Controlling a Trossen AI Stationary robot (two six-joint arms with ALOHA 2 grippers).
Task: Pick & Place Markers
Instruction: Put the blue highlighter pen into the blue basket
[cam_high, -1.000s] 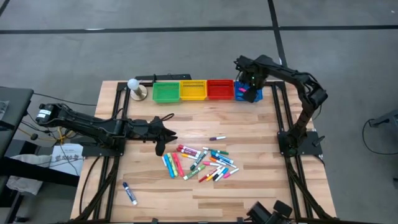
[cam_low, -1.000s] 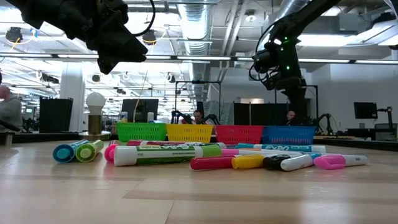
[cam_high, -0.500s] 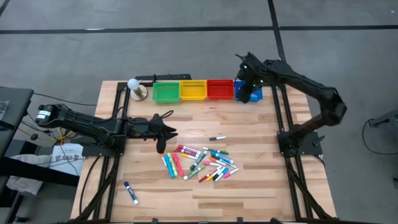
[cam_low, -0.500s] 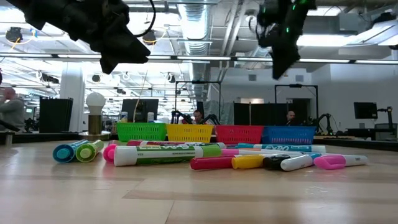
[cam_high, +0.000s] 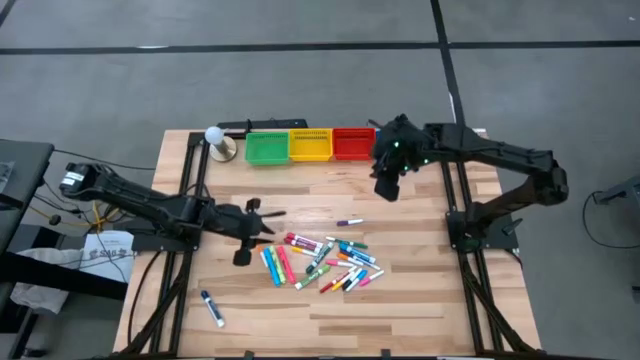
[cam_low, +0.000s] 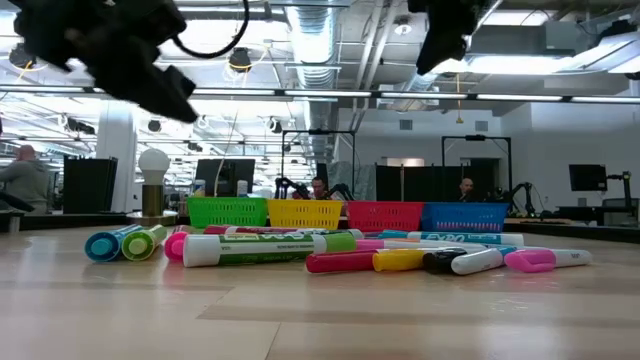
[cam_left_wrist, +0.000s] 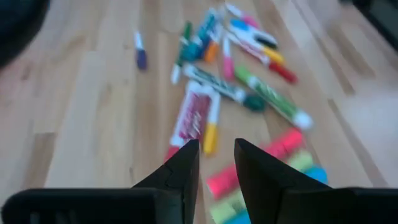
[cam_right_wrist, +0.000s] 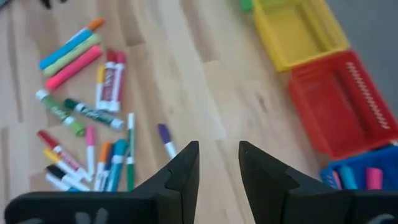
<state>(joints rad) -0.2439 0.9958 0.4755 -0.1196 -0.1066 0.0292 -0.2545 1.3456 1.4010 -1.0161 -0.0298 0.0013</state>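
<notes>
The markers (cam_high: 322, 262) lie flat in a loose pile on the middle of the wooden table; in the low view the markers (cam_low: 330, 250) lie side by side. One purple marker (cam_high: 349, 221) lies apart on the far side of the pile, and a blue-and-white one (cam_high: 209, 309) near the left near corner. My left gripper (cam_high: 252, 236) hovers open just left of the pile, its fingers (cam_left_wrist: 186, 163) empty. My right gripper (cam_high: 386, 188) hangs open and empty above the table between the bins and the pile, looking down on the purple marker (cam_right_wrist: 165, 139).
Four bins stand in a row along the far edge: green (cam_high: 265, 148), yellow (cam_high: 310, 145), red (cam_high: 353, 143), and blue (cam_right_wrist: 364, 177), which holds a few markers and is mostly hidden under the right arm from above. A white ball on a stand (cam_high: 216, 140) is left of them.
My right gripper has risen from over the blue bin and swung toward the near edge and left, toward the marker pile. My left gripper has shifted toward the near edge beside the pile. The markers have not moved.
</notes>
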